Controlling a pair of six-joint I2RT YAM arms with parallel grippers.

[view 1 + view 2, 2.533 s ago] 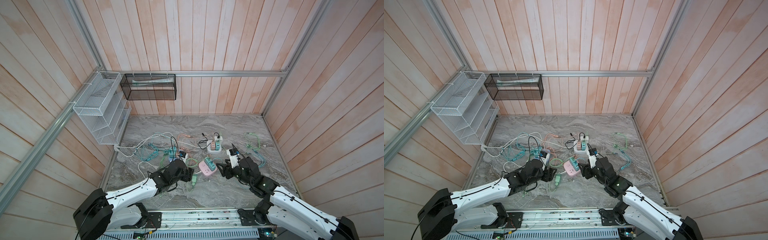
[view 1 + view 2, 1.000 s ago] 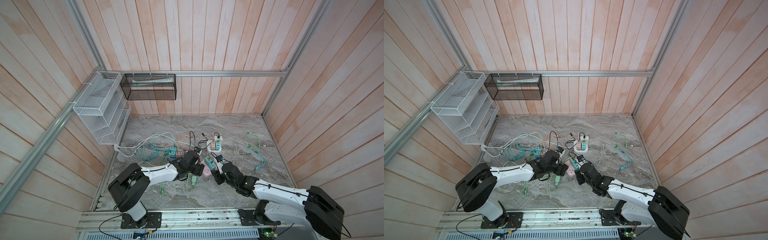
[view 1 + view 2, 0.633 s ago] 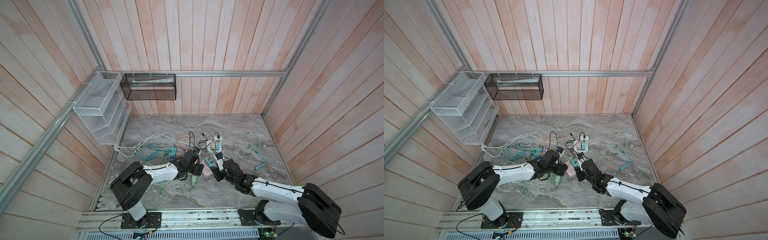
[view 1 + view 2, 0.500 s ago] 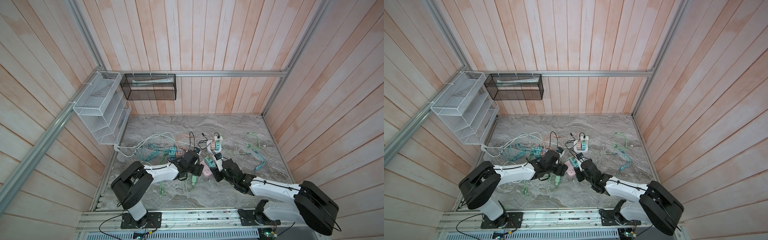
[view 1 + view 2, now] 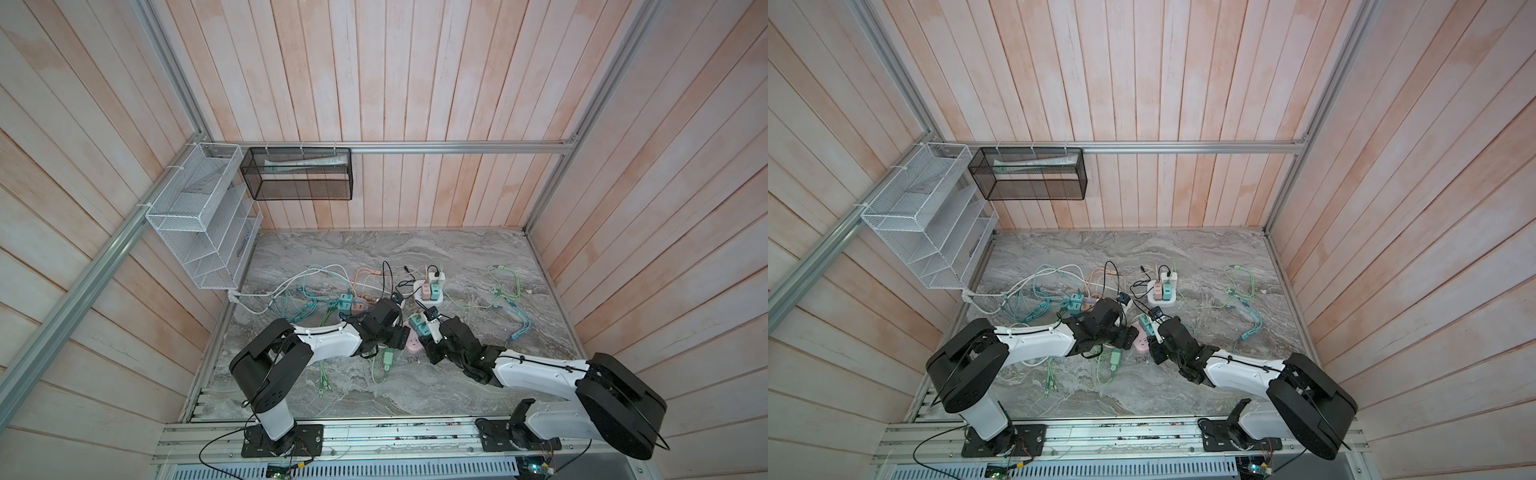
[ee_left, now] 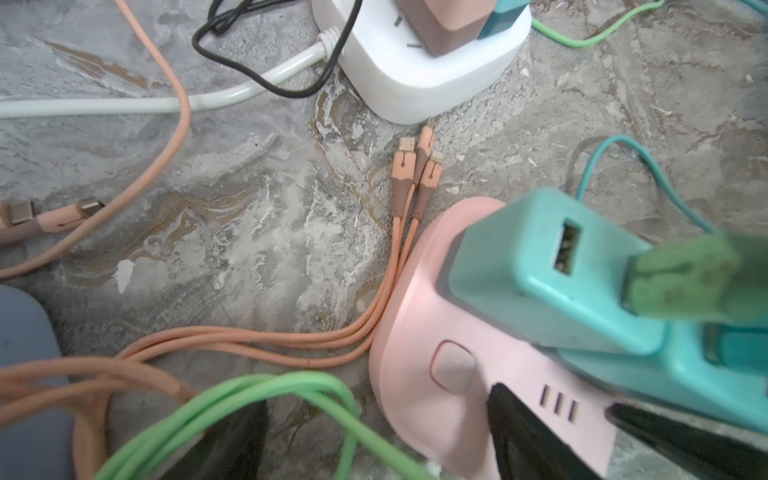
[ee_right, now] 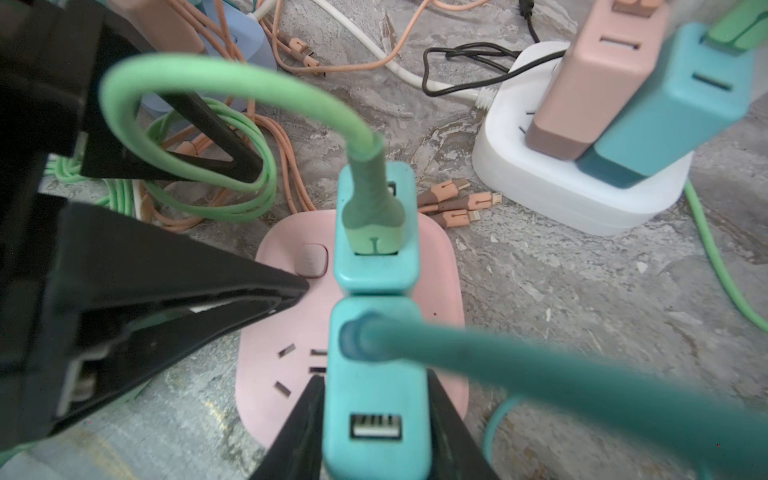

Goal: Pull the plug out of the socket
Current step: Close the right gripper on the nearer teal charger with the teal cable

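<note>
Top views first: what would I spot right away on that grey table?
A messy tangle of green, orange and white cables sprawls across the middle of the table. Just nearer the robot, the right gripper pinches a teal plug standing in a pink socket block. The open left gripper rests a fingertip on that block.

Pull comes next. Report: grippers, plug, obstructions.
Right gripper shut on near teal plug, seated in pink socket. Left gripper open, one fingertip over the socket. Second teal plug butts against it, green cable looping above.
</note>
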